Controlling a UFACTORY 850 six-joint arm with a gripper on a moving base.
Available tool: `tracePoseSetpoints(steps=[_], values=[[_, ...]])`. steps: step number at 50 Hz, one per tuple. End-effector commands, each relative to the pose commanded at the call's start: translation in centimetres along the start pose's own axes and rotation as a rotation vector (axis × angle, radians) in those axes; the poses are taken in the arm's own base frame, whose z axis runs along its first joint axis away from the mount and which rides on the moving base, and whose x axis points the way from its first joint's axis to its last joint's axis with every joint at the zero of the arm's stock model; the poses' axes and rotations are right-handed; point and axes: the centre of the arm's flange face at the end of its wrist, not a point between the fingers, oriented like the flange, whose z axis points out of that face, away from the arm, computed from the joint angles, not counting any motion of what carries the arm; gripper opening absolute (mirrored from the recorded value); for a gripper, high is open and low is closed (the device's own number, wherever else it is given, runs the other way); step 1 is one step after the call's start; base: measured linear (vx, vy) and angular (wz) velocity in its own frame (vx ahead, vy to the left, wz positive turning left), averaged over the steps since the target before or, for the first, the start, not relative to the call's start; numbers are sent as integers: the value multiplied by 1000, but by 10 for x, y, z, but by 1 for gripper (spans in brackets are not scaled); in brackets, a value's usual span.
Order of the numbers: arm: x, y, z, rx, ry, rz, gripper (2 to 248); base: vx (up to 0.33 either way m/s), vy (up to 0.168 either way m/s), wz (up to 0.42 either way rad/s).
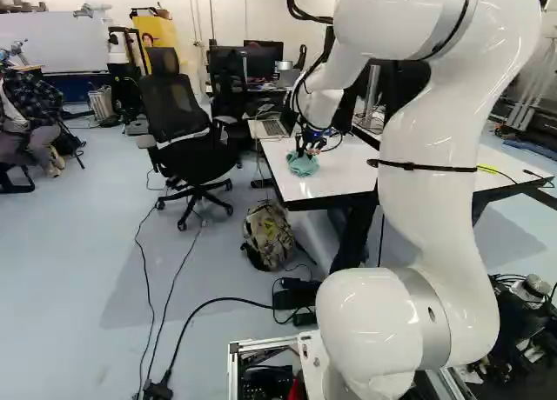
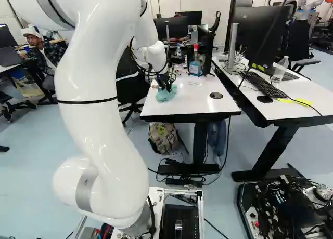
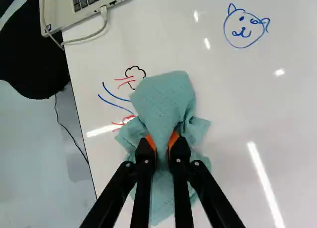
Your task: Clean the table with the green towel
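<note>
In the right base view, the gripper [image 2: 165, 86] is reaching down over the white table [image 2: 197, 106], pinching a bunched fold of the green towel [image 3: 166, 96] between its two orange pads [image 3: 175, 138]. The towel is lying on the tabletop, spreading around both fingertips. Taking straight ahead of the gripper [image 3: 162, 142] as twelve in the wrist view, blue strokes [image 3: 116, 106] and red marks [image 3: 125, 82] are showing between ten and eleven o'clock, just beside the towel; a black scribble [image 3: 134, 69] and, farther off, a laptop [image 3: 55, 15] are sitting at eleven, and a blue animal face [image 3: 243, 32] is showing at one. From the towel in the right base view, a bottle [image 2: 195, 67] is standing between one and two o'clock, and a backpack [image 2: 164, 137] is resting on the floor at six.
</note>
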Motion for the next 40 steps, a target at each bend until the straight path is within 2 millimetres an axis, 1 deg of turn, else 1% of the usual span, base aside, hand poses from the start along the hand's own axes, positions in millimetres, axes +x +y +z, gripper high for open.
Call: tracePoseSetpoints(steps=[29,36,40], values=[[32,-43,27,35,27,-52,46,0,0,0],[38,-55,33,44,33,-66,46,0,0,0],[37,-61,33,49,32,-75,46,0,0,0]])
